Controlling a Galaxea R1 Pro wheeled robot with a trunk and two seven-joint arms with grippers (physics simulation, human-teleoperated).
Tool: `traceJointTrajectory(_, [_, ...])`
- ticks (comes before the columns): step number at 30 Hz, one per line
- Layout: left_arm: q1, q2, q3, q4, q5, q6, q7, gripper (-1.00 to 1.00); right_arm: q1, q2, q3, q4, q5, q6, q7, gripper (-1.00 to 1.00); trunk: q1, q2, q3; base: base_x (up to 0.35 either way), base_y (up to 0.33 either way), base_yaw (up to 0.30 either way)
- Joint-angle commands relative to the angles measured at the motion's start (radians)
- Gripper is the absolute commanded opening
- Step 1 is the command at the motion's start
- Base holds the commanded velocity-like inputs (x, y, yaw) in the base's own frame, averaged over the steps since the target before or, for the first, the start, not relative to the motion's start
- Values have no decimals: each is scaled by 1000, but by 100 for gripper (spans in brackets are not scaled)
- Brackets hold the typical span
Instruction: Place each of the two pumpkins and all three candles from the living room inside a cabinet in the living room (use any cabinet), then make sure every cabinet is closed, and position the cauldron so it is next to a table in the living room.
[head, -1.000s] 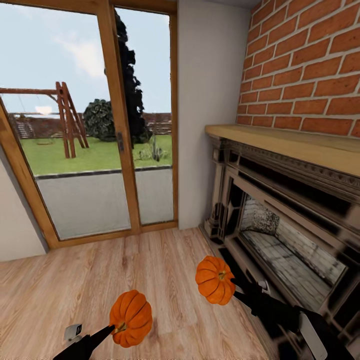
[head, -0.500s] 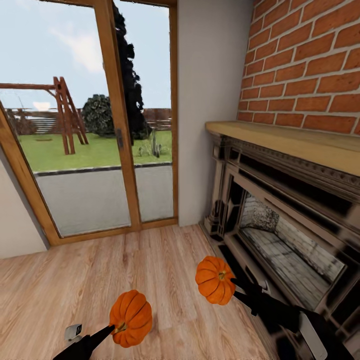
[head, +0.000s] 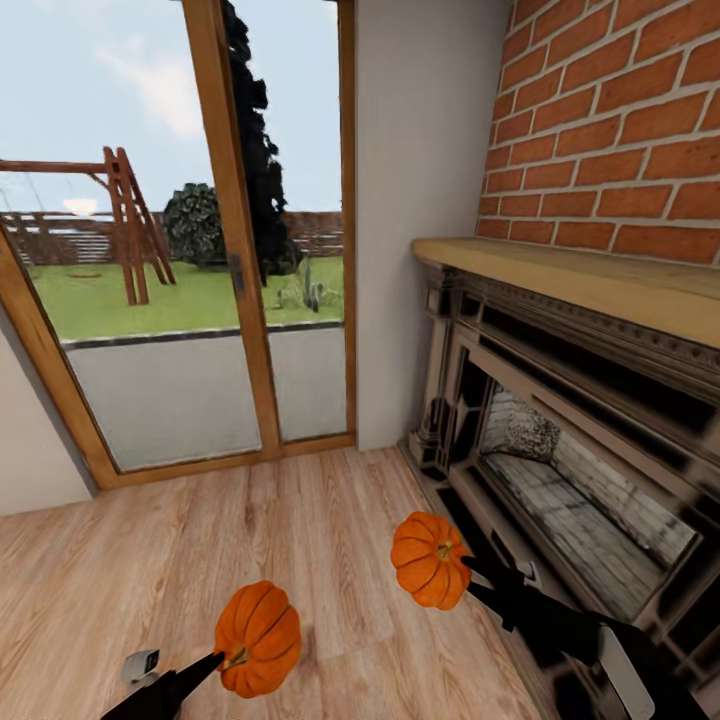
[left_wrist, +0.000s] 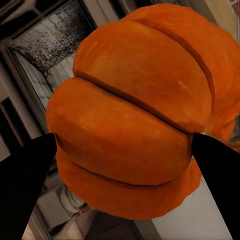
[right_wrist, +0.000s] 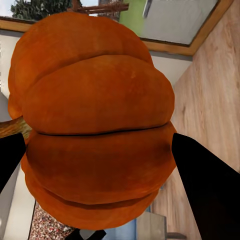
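Pumpkins ride in both jaws above the light plank floor (head: 150, 560): the left gripper (head: 222, 658) is clamped on one pumpkin (head: 258, 638), its dark fingers (left_wrist: 22, 185) pressing the ribbed sides, while the right gripper (head: 470, 578) grips the other pumpkin (head: 430, 560), stem turned upward. The right-hand pumpkin hangs just beside the ornate dark fireplace (head: 560, 450), whose wooden mantel (head: 600, 280) juts out below a red brick chimney (head: 620, 130). Ahead stands a wood-framed glass door (head: 200, 270) looking onto a lawn with a swing frame (head: 120, 230). A plain wall (head: 415, 200) fills the corner between door and brick. Bare floor lies open on the left.
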Motion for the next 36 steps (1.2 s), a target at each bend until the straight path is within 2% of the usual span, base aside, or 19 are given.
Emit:
traceJointTrajectory(1, [-1, 2, -6, 1, 10, 10, -3, -100, -1, 0, -1, 0, -3, 4, 3, -100, 0, -1, -1, -101, 82, 0])
traceJointTrajectory(12, [-1, 3, -6, 2, 13, 9, -5, -100, -1, 0, -1, -2, -6, 4, 4, -100, 0, -1, -2, -216, 171, -43])
traceJointTrajectory(24, [-1, 3, -6, 2, 13, 9, -6, -100, -1, 0, -1, -2, -6, 4, 4, -100, 0, -1, -2, -64, 258, -256])
traceJointTrajectory(36, [-1, 3, -6, 2, 13, 8, -8, -100, -1, 0, -1, -2, -6, 4, 4, -100, 0, -1, -2, -1, 31, -275])
